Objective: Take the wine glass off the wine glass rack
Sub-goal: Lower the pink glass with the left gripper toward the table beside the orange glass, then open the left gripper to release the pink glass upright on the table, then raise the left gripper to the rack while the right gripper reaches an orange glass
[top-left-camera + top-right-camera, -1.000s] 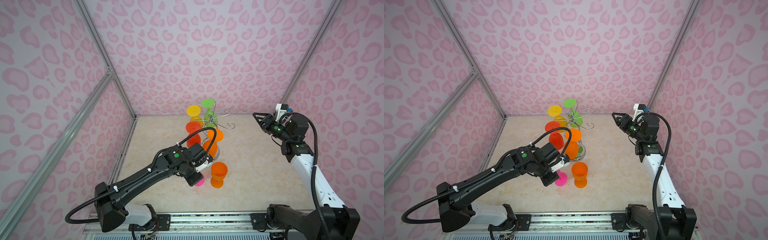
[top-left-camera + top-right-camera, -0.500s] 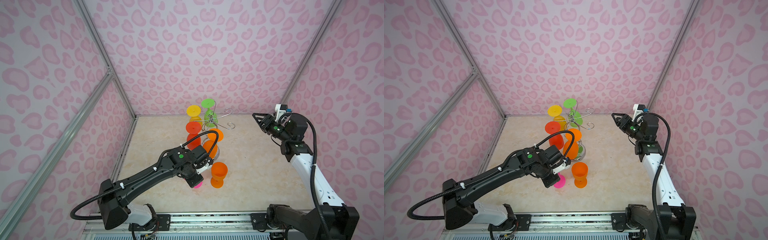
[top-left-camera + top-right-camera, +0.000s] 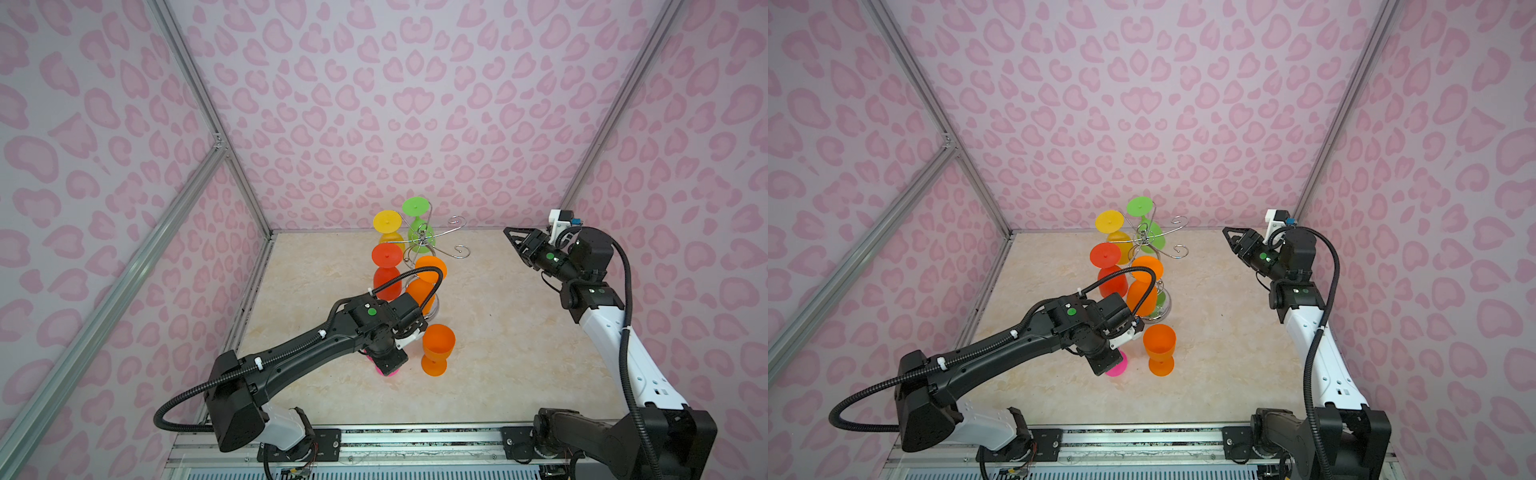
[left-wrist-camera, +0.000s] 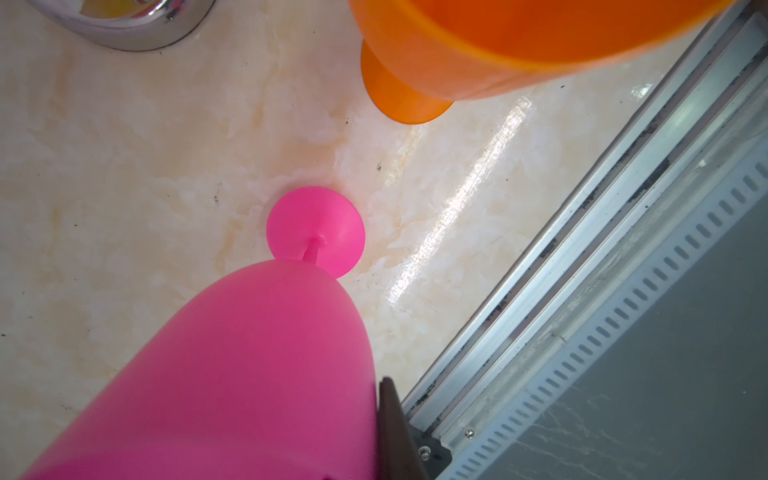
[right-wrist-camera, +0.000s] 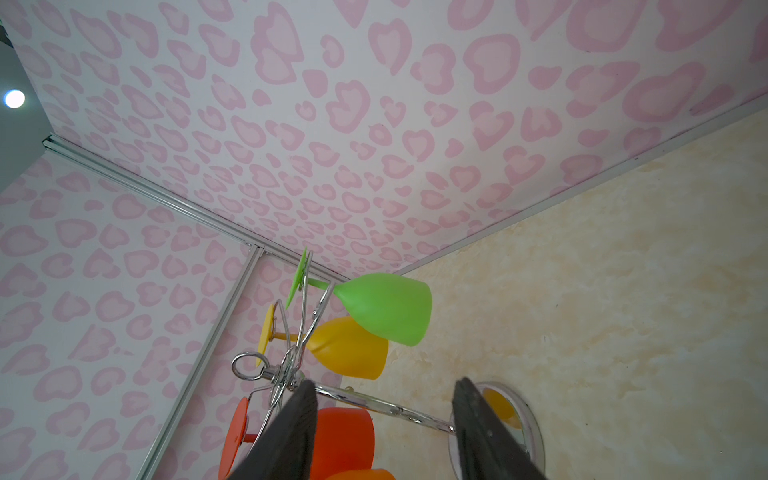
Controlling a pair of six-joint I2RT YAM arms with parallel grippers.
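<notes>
My left gripper (image 3: 388, 362) is shut on a pink wine glass (image 3: 1119, 366), held upright low over the table. In the left wrist view its bowl (image 4: 249, 374) lies against one dark finger (image 4: 395, 419), and its foot (image 4: 316, 228) is at or just above the marble top. The chrome wine glass rack (image 3: 424, 240) stands behind, with several glasses hanging upside down: green (image 3: 420, 237), yellow (image 3: 386, 222), red (image 3: 386, 282) and orange (image 3: 422, 286). My right gripper (image 3: 508, 232) hangs open, raised off to the rack's right; the right wrist view shows the rack's stem (image 5: 382, 409) between its fingers, far off.
An orange wine glass (image 3: 436, 349) stands upright on the table just right of the pink one. The rack's mirrored base (image 3: 1160, 313) sits close behind both. Two empty hooks (image 3: 459, 249) point right. An aluminium rail (image 3: 374, 432) runs along the front edge.
My left arm has carried the pink glass lower and slightly leftward toward the front. The right arm has stayed still.
</notes>
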